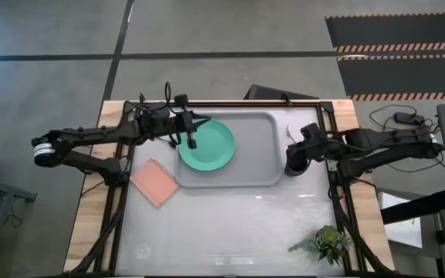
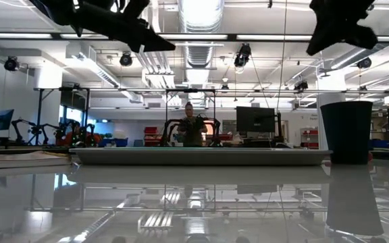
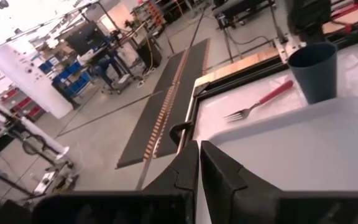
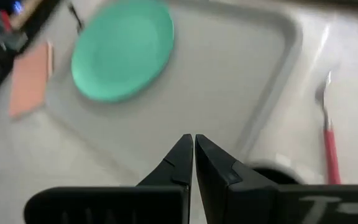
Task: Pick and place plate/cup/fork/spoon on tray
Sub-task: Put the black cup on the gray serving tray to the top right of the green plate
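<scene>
A: Item one, the plate (image 1: 207,145)?
B: Mint-green, lying flat inside the tray (image 1: 257,154) at its left end. Judged rigid, light and smooth; best taken at the rim.

A: Item two, the cup (image 1: 295,164)?
B: Dark cylinder, upright on the counter (image 1: 230,224), just outside the tray's right edge. Likely light and stiff; pinch one wall at the lip, or close across the body.

A: Item three, the fork (image 4: 329,134)?
B: Pink handle, silver head, flat on the counter beyond the tray's right edge, near the cup. Thin and low-lying, so hard to get under; take the handle at mid-length.

A: The spoon?
B: Not found in any view.

A: Left tool (image 3: 199,163)?
B: Over the tray's left end, above the plate; fingers pressed together, nothing between them.

A: Right tool (image 4: 194,155)?
B: Above the cup by the tray's right edge; fingers closed tip to tip, empty.

A: Other stock?
B: Salmon pad (image 1: 154,182) at the tray's near-left corner; small plant (image 1: 327,244) at the counter's near-right corner.
</scene>
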